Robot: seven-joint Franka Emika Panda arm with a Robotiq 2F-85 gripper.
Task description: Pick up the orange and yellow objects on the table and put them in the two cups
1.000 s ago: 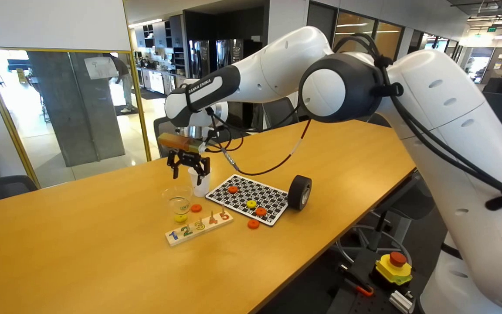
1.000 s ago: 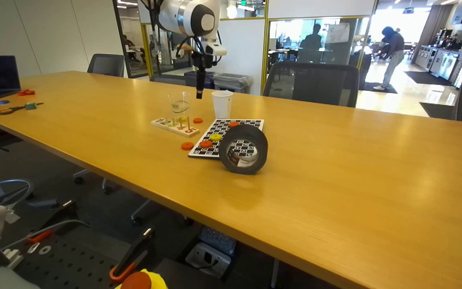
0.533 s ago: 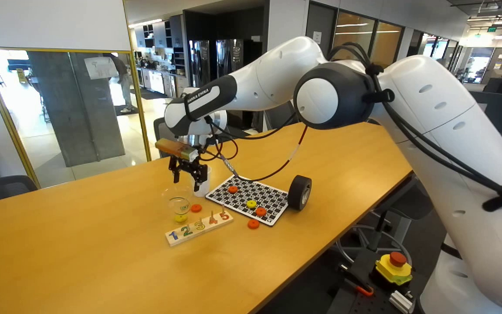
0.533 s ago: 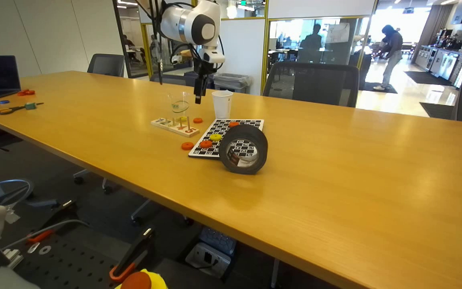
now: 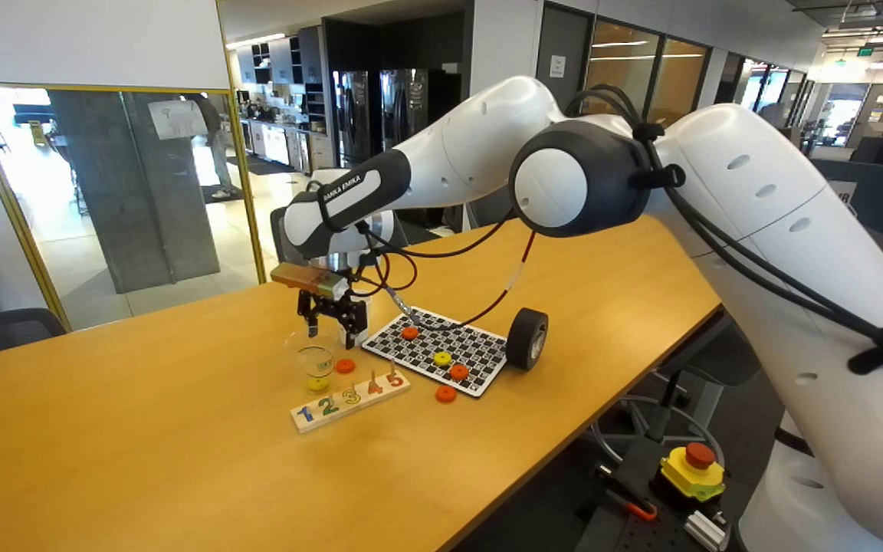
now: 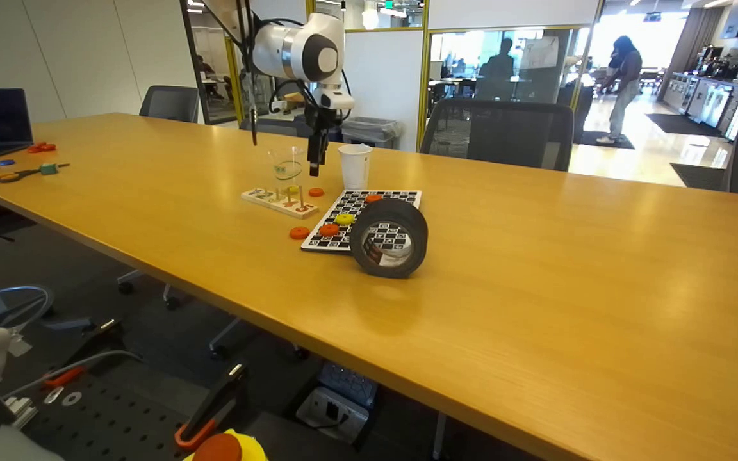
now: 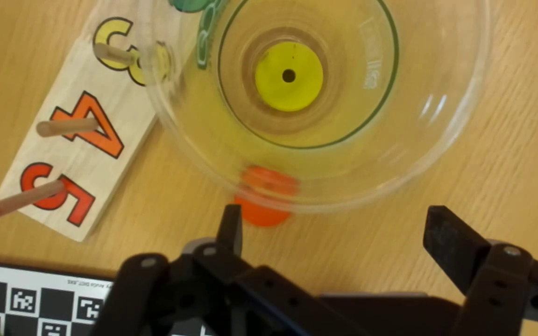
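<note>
Glossy light-brown wood makes up the counter (image 5: pixel 181 475), its fine grain plain in the wrist view. In both exterior views a smooth clear cup (image 7: pixel 430 74), ringed with a thin green line, stands left of a tapering white cup (image 6: pixel 355 169); a flat yellow disc (image 7: pixel 289 93) with a round hole in its middle shows at the clear cup's base. An orange disc (image 5: pixel 345 366) rests on the wood between the clear cup and a flat checkered board (image 5: pixel 422 350) of black and white squares. Across that board lie a far orange disc (image 5: pixel 409 333), a middle yellow disc (image 5: pixel 442 358) and a near orange disc (image 5: pixel 458 372); an outer orange disc (image 5: pixel 446 394) sits just beside the near edge in an exterior view, where a roll of black tape (image 5: pixel 520 337) stands on edge at the board's right end. A pale wooden number strip (image 5: pixel 353 400) with slim round pegs (image 7: pixel 66 127) lies on the near side of the clear cup. The tool (image 7: pixel 336 224) hangs above the orange disc beside the clear cup, released: its black, blocky fingers (image 7: pixel 230 228) are spread wide with only air between them, and a gap parts them from the white cup.
</note>
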